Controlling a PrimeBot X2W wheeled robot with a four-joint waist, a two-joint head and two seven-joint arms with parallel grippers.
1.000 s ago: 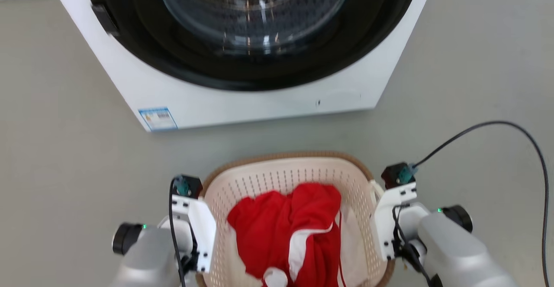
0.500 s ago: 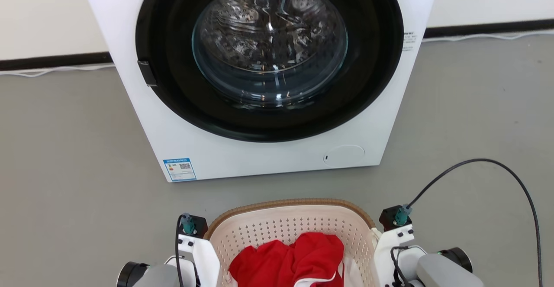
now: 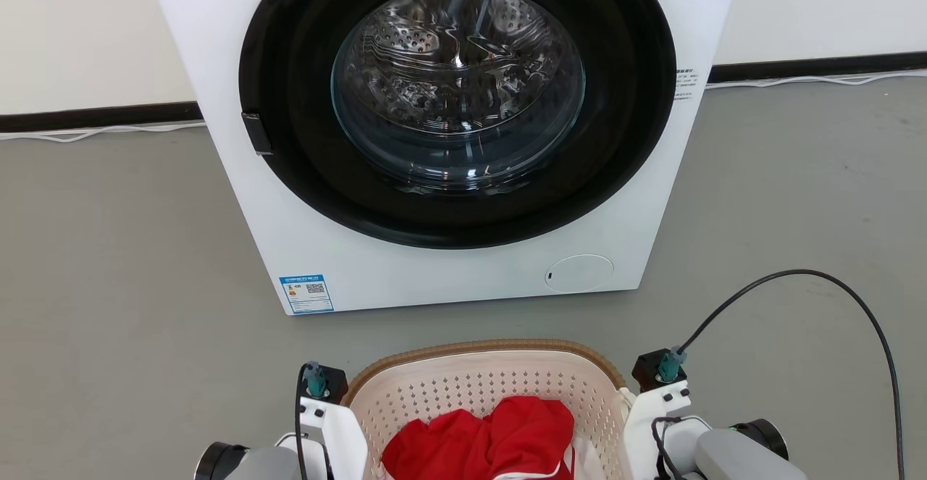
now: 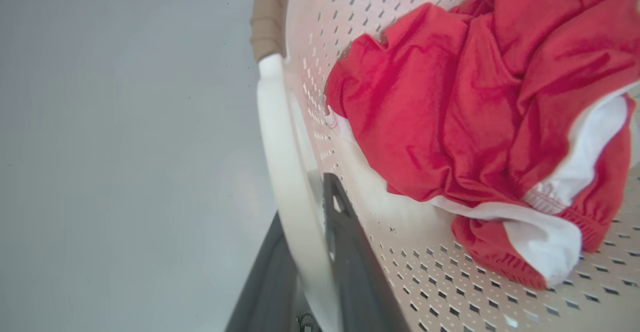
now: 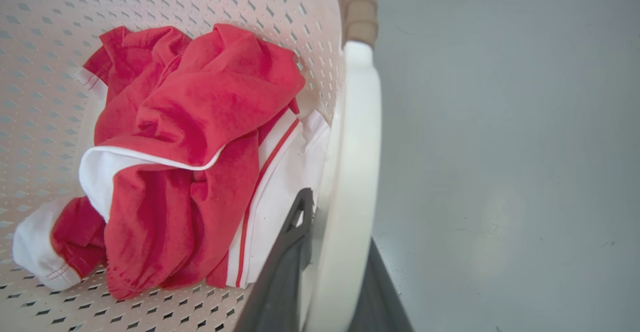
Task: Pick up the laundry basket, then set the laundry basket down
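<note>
- Head view: cream perforated plastic laundry basket, brown woven-look rim, at bottom centre before the white front-loading washing machine; near half cut off
- Left gripper and right gripper each clamp a white loop handle; one finger either side
- Step judged: carrying; next move calls for level lowering; floor clearance cannot be told

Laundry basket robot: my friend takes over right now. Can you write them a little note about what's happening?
Left gripper: shut on the left white loop handle of the small cream perforated plastic laundry basket.
Right gripper: shut on the right white loop handle.
Basket: between the two grippers, facing the white front-loading washing machine, a crumpled red-and-white garment inside.
Done: both handles gripped.
Left: lift (whether it is already off the grey floor cannot be told), then set it down.
</note>
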